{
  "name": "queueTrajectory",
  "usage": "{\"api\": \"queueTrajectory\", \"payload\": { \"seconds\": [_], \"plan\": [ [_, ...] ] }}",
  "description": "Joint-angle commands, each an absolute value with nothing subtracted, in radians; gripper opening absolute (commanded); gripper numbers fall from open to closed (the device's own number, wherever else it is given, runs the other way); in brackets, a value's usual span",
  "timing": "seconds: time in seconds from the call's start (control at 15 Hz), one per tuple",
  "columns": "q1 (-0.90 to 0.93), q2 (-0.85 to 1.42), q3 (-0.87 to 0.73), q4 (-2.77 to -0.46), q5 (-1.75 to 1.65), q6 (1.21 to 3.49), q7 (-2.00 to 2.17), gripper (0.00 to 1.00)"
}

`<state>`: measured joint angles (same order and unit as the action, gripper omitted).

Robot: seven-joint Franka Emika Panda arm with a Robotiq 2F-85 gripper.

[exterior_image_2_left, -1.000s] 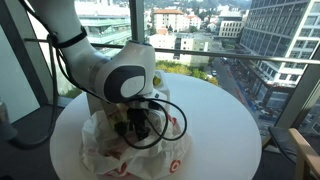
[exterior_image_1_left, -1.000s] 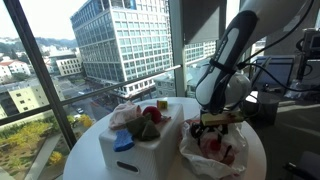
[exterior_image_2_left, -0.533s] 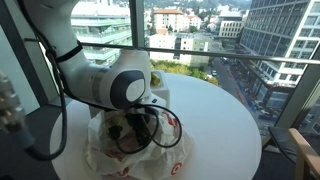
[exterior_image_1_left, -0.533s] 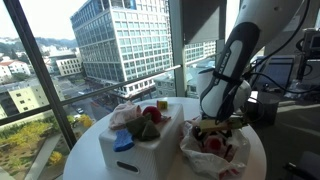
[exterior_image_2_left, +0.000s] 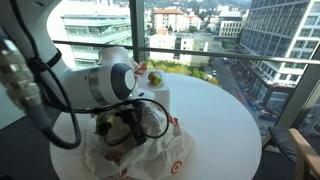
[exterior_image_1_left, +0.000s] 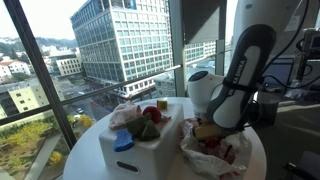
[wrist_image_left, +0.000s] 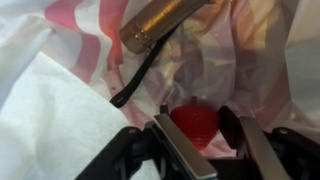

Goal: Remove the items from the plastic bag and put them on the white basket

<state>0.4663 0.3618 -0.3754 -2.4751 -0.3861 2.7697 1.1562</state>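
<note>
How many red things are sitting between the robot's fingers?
1. The red item sits between the fingers of the gripper, inside the plastic bag. More may hide under the plastic.

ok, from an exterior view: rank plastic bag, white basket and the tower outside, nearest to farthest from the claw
1. plastic bag: the claw is down inside it.
2. white basket: beside the bag, on the tower's side.
3. tower: outdoors, far off.
</note>
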Motion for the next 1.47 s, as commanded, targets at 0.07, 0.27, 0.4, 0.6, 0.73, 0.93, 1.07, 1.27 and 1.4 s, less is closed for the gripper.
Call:
{"api": "queueTrajectory", "payload": {
  "seconds": [0.07, 0.27, 0.4, 0.6, 0.73, 0.93, 1.07, 1.27, 1.4],
  "plan": [
    [0.418, 0.215, -0.259, -2.536, -0.392, 2.574, 1.158, 0.27],
    [0.315, 0.069, -0.083, -2.571, -0.199, 2.379, 0.967, 0.27],
    [0.294, -0.017, -0.026, -2.553, -0.15, 2.198, 0.982, 0.27],
    [0.269, -0.143, 0.058, -2.516, -0.289, 2.033, 1.133, 0.27],
    [0.254, -0.205, 0.129, -2.48, -0.362, 1.974, 1.177, 0.27],
    [0.24, -0.218, 0.216, -2.386, -0.454, 1.962, 1.17, 0.27],
    [0.225, -0.161, 0.244, -2.298, -0.529, 2.025, 1.135, 0.27],
    [0.196, -0.016, 0.25, -2.148, -0.681, 2.135, 1.081, 0.27],
    [0.193, 0.076, 0.234, -2.049, -0.758, 2.164, 1.035, 0.27]
  ]
}}
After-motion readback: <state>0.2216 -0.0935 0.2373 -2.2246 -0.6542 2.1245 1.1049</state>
